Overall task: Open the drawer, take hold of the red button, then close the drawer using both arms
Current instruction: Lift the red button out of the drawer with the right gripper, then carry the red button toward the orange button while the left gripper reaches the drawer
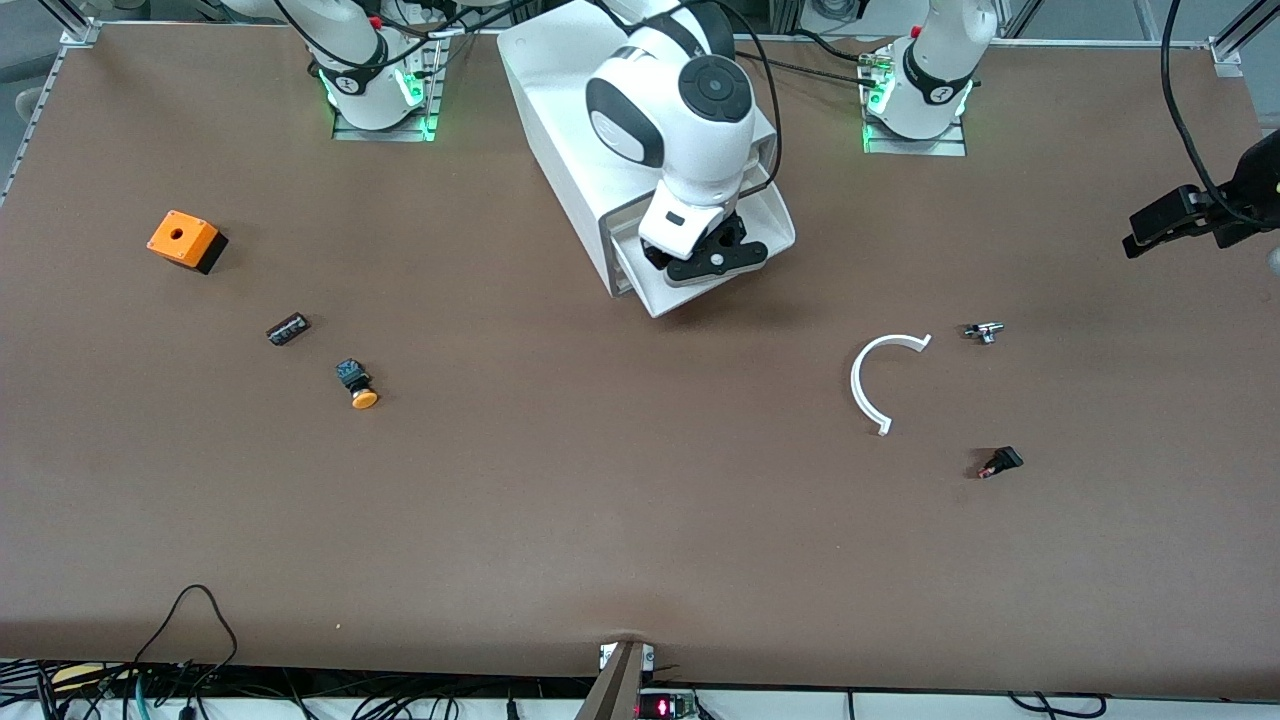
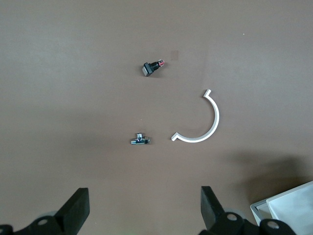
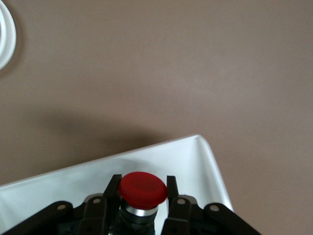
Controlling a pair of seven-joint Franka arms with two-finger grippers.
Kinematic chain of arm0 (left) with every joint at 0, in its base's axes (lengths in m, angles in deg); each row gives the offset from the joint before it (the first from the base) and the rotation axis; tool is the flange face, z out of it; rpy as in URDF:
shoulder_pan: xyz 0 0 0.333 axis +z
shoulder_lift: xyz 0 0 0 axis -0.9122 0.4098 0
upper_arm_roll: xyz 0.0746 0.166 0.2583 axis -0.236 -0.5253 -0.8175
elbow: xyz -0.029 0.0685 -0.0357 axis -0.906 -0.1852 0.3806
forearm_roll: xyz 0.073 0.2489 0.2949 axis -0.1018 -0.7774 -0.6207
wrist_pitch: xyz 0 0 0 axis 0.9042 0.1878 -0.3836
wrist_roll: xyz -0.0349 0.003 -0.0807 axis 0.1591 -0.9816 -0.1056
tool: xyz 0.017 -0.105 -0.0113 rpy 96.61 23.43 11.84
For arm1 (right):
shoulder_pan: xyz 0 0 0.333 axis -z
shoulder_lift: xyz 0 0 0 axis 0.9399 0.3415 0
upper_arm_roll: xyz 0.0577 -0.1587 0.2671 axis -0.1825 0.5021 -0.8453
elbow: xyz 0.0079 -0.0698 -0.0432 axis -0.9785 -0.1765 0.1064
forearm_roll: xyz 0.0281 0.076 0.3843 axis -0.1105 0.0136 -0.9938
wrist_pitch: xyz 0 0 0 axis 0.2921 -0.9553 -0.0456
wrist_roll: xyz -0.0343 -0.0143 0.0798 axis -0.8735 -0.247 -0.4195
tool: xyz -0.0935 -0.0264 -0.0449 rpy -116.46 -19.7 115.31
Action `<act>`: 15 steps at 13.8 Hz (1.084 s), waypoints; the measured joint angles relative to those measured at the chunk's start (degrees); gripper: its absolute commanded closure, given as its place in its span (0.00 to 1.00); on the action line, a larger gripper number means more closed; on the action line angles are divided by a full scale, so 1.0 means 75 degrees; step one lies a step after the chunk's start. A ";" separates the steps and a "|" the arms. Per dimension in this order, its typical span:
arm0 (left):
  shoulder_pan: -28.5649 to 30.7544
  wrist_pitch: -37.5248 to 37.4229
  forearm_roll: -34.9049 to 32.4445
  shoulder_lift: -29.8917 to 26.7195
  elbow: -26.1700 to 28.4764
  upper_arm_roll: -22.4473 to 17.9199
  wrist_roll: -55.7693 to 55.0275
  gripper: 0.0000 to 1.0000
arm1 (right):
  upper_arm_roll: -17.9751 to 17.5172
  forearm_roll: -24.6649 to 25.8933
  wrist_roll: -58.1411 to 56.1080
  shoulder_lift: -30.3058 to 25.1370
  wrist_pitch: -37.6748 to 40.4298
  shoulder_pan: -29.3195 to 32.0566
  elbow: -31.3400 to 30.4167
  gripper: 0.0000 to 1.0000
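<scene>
Where right tool (image 3: 143, 198) clamps button (image 3: 143, 188), body half hidden.

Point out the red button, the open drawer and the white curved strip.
button (image 3: 142, 188), right wrist view, on its red cap.
drawer (image 3: 193, 161), right wrist view, on its bare white floor.
white curved strip (image 1: 858, 378), front view, mid-arc.

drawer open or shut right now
Open: the drawer juts out of the cabinet, with the right gripper shut on the button above its tray.

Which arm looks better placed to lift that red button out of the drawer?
The right: its right gripper is shut on the button over the open drawer. The left gripper waits open elsewhere.
</scene>
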 measured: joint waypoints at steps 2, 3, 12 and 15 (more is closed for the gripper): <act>0.0000 0.0000 0.0000 0.0000 0.0000 -0.0013 0.0001 0.00 | 0.0006 -0.0101 -0.0752 -0.0278 0.0252 0.0480 0.0153 1.00; 0.0000 0.0000 0.0000 0.0000 0.0000 -0.0017 0.0002 0.00 | 0.0010 -0.0228 -0.1277 -0.0441 0.0466 0.0791 0.0174 1.00; 0.0000 0.0005 -0.0068 0.0000 0.0001 -0.0029 0.0003 0.00 | 0.0321 -0.0856 -0.6034 -0.1153 0.2267 0.3822 -0.0300 1.00; -0.0001 0.0013 -0.0072 0.0000 0.0005 -0.0028 0.0003 0.00 | 0.1009 -0.0856 -0.6913 -0.1355 0.1731 0.3888 -0.1527 1.00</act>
